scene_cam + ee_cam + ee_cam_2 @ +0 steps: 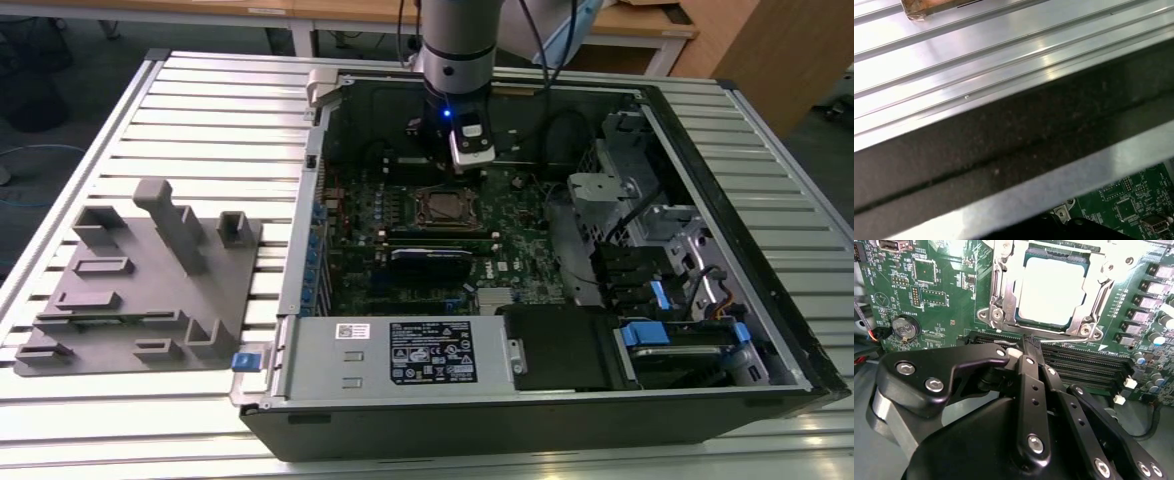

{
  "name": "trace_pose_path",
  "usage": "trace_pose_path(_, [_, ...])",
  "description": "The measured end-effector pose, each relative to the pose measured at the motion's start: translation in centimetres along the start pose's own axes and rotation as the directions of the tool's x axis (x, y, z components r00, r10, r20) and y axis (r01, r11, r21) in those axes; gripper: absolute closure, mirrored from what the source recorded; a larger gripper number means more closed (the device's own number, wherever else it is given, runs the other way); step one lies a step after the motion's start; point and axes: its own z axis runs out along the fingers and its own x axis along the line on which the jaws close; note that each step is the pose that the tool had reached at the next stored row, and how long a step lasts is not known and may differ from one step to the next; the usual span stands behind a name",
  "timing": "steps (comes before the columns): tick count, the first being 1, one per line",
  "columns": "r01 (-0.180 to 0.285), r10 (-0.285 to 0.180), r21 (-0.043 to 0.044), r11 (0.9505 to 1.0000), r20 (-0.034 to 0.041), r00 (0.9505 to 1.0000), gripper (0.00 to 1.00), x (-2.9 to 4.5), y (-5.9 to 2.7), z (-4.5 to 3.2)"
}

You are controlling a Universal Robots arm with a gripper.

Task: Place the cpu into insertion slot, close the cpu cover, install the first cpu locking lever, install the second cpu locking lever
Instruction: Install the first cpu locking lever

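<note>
The cpu lies flat in the insertion slot, its pale metal top showing through the opening of the cpu cover. The cover lies down over the chip, and silvery lever rods run along its sides. In the second wrist view my gripper is shut with nothing between its black fingers. Its tip hovers just off the socket's edge, over the memory slots. In the exterior view the gripper hangs inside the open computer case, just behind the socket.
The case wall and drive cage hem in the motherboard. A power supply closes off the near side. A grey fixture sits on the slatted table at the exterior view's left. Black memory slots and a coin battery lie near the socket.
</note>
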Motion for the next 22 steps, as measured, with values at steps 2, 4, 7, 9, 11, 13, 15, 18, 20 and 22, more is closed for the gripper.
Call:
trace_pose_path(2, [0.000, 0.000, 0.0041, 1.0000, 0.0015, 1.0000, 0.90, 0.02, 0.04, 0.04])
trace_pose_path(4, [0.001, -0.001, 0.0054, 1.0000, 0.0022, 1.0000, 0.90, 0.05, 0.11, 0.07])
trace_pose_path(7, [0.001, -0.001, 0.0057, 1.0000, 0.0024, 1.0000, 0.90, 0.11, 0.25, 0.09])
trace_pose_path(9, [0.001, -0.001, 0.0058, 1.0000, 0.0023, 1.0000, 0.90, 0.15, 0.36, 0.10])
trace_pose_path(11, [0.001, -0.001, 0.0057, 1.0000, 0.0023, 1.0000, 0.90, 0.18, 0.42, 0.10])
trace_pose_path(13, [0.001, -0.001, 0.0056, 1.0000, 0.0022, 1.0000, 0.90, 0.18, 0.44, 0.11])
trace_pose_path(15, [0.001, -0.001, 0.0069, 1.0000, 0.0029, 1.0000, 0.90, 0.19, 0.45, 0.13])
trace_pose_path(18, [0.001, -0.001, 0.0107, 0.9999, 0.0041, 1.0000, 0.90, 0.21, 0.50, 0.17])
trace_pose_path(20, [0.001, -0.001, 0.0123, 0.9999, 0.0048, 1.0000, 0.90, 0.24, 0.56, 0.22])
trace_pose_path(22, [0.001, -0.001, 0.0134, 0.9999, 0.0053, 1.0000, 0.90, 0.27, 0.63, 0.26])
